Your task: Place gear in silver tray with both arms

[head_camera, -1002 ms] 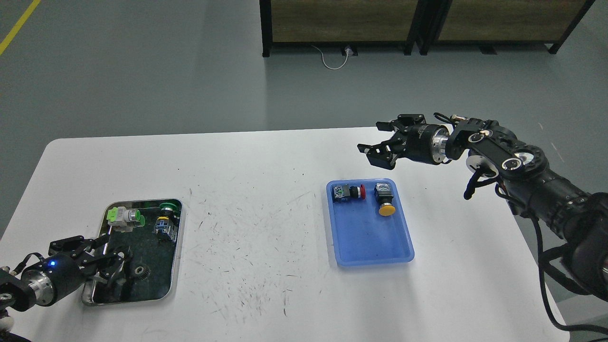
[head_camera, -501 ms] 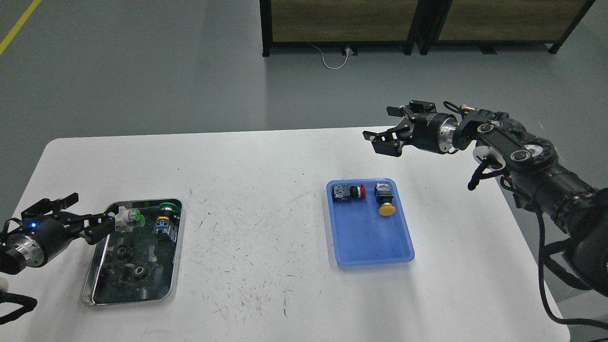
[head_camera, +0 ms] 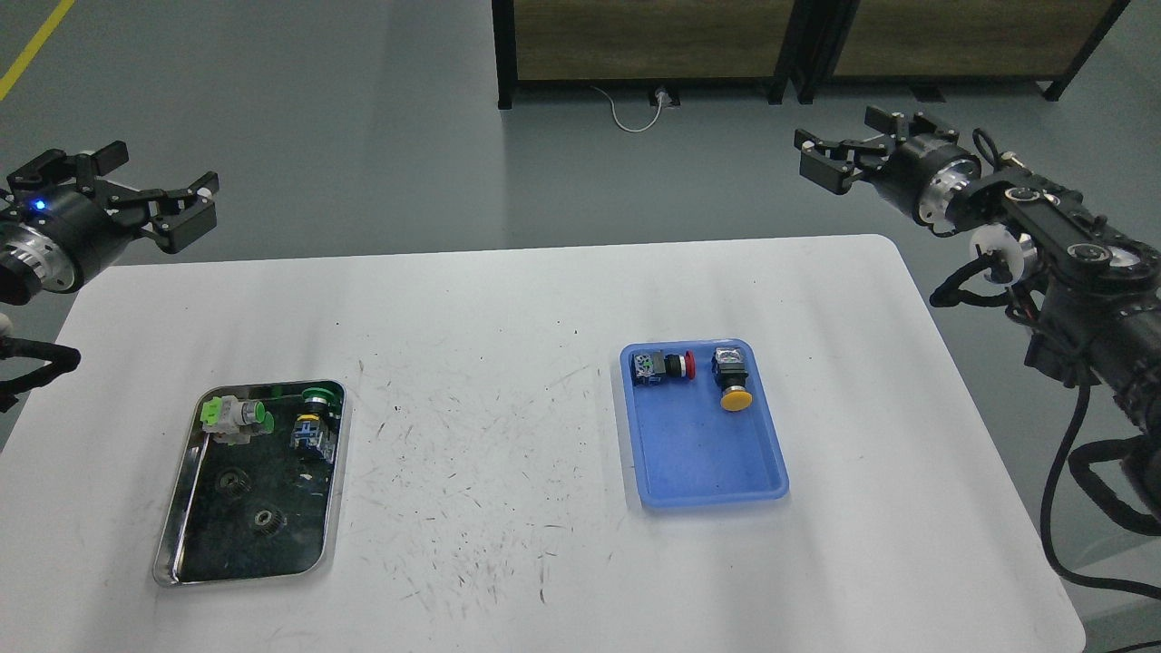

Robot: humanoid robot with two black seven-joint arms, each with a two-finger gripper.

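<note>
The silver tray (head_camera: 181, 544) lies on the white table at the front left. Two small dark gears lie on its dark bottom, one (head_camera: 265, 521) near the front and one (head_camera: 234, 481) behind it. A green-and-white push-button part (head_camera: 234, 417) and a green-capped switch (head_camera: 315, 419) sit at the tray's far end. My left gripper (head_camera: 163, 195) is open and empty, raised high above the table's far left edge. My right gripper (head_camera: 839, 156) is open and empty, raised beyond the table's far right corner.
A blue plastic tray (head_camera: 707, 453) sits right of centre with a red-capped switch (head_camera: 665, 365) and a yellow-capped switch (head_camera: 734, 381) at its far end. The table top (head_camera: 490, 363) is scuffed. Dark cabinets (head_camera: 635, 45) stand on the floor behind.
Both arms have lifted and pulled back from the table. The left gripper rose away from the silver tray, leaving the gear in it. The right gripper rose to the far right.
</note>
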